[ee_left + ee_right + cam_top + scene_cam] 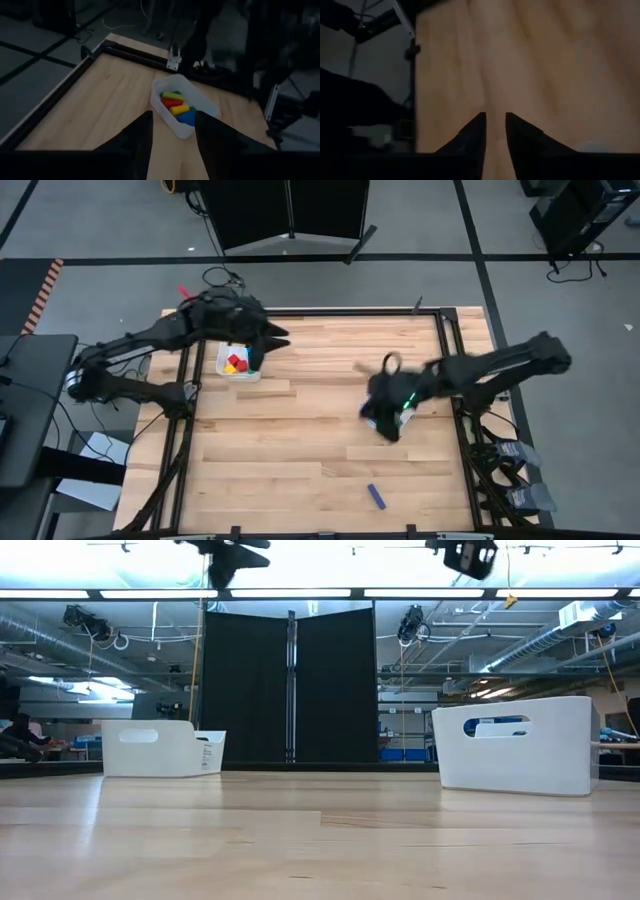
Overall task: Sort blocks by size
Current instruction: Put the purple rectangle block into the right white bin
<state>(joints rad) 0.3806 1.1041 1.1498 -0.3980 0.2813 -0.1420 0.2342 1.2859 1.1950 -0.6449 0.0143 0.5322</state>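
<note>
A blue bar [376, 496] lies flat on the table near its front edge. The left white bin [240, 366] holds small red and yellow blocks [235, 363]. My left gripper [283, 337] hovers open and empty just right of that bin. In its wrist view [173, 130] a white bin [182, 107] holds green, red, yellow and blue bars. My right gripper [385, 425] hangs high over the right bin [407, 418], mostly hiding it. It is empty, with a narrow gap between its fingers [495, 117].
In the low view both bins stand on the table, the left one [160, 748] farther back and the right one [515, 745] nearer. Both grippers are high above them [225, 550] [465, 555]. A dark metal frame [450, 360] edges the table.
</note>
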